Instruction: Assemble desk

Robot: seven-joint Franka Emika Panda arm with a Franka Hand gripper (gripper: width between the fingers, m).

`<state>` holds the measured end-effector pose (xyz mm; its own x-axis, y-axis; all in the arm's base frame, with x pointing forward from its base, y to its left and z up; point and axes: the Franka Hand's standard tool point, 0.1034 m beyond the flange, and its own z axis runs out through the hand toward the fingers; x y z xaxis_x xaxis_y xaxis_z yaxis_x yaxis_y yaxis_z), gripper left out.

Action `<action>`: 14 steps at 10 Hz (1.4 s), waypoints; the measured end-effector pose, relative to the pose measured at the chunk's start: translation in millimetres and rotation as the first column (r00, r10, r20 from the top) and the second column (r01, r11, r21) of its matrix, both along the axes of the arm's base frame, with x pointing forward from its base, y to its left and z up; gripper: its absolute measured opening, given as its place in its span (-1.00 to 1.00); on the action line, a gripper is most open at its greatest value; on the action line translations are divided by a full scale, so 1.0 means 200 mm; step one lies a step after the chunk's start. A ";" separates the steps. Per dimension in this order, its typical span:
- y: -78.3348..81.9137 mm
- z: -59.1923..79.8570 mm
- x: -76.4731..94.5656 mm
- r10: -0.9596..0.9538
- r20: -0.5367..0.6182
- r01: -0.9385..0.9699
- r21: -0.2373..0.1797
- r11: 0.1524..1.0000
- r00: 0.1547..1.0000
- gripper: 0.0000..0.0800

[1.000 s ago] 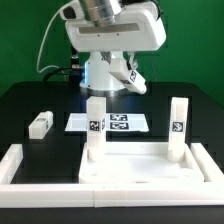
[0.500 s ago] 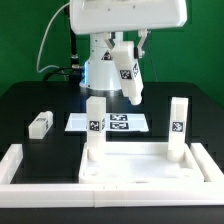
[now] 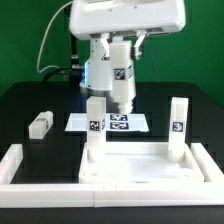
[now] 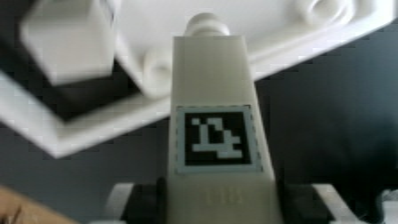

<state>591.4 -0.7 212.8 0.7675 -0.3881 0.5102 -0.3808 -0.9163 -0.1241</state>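
Leg block (image 3: 121,78) upright in pincer (image 3: 121,45) | airborne | apart from tabletop (image 3: 135,163) rim

the marker board (image 3: 138,124) lies behind the tabletop (image 3: 135,166); two legs (image 3: 95,125) (image 3: 177,122) stand on it.

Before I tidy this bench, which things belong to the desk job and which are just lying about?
Job: tabletop panel; two upright legs on it; loose leg; held leg in the end effector.
Just there: marker board; border wall.
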 end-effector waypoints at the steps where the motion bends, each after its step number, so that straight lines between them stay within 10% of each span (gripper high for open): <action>1: 0.10 0.01 0.11 0.093 0.015 -0.093 -0.048 0.995 0.996 -0.28; 4: 0.31 0.04 0.26 0.202 0.096 -0.197 -0.055 0.979 0.975 -0.28; 8: 0.30 0.02 0.26 0.210 0.083 -0.206 -0.054 0.977 0.974 -0.28; 12: 0.52 -0.29 0.18 0.220 0.019 -0.219 -0.049 0.975 0.975 -0.28; 14: 0.51 -0.28 0.18 0.224 0.017 -0.223 -0.054 0.973 0.974 -0.28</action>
